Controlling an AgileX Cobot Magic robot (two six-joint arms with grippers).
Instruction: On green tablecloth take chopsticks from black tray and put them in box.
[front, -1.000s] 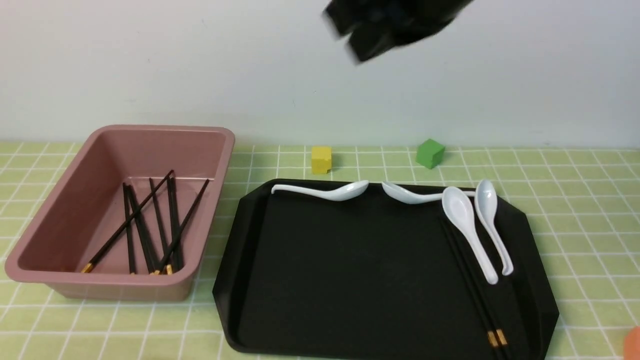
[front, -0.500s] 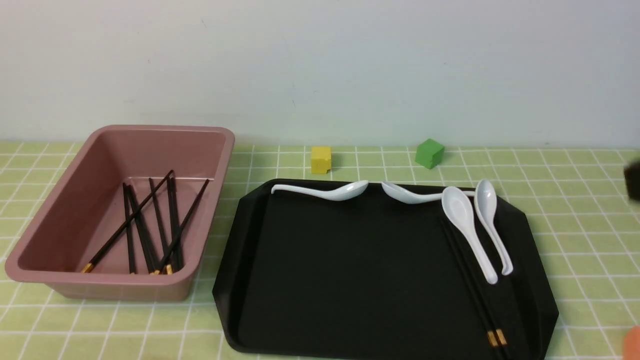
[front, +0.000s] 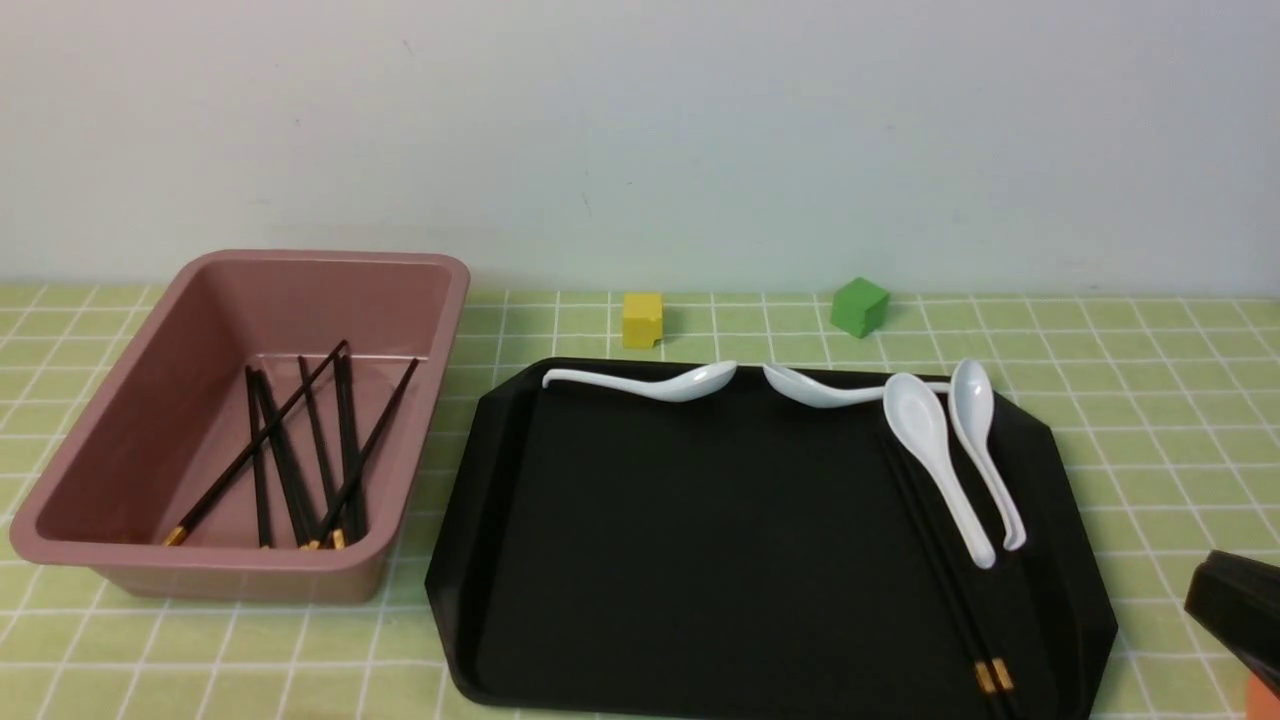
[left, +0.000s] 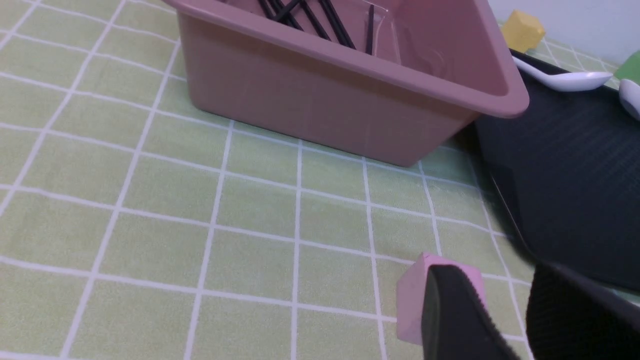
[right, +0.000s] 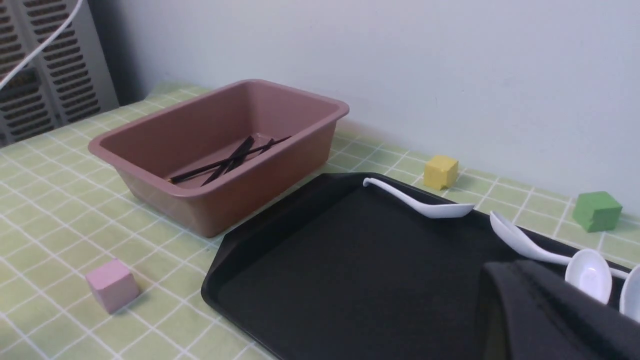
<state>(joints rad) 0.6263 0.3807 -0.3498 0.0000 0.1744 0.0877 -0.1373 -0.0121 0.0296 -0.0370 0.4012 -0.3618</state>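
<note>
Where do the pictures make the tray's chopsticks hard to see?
Front view: black chopsticks nearly vanish against the black tray, only gold bands stand out; right wrist view: the dark right gripper hides that side; left wrist view: out of frame.

The left claw (left: 500, 287) is outside the front view. Its own wrist camera shows its 2 black fingers (left: 452, 315) standing well apart with a clear gap between them, low over the counter. Of the right arm (front: 1236, 608), only a black end shows at the front view's lower right edge. The right claw (right: 547, 312) has its jaws pressed together.
</note>
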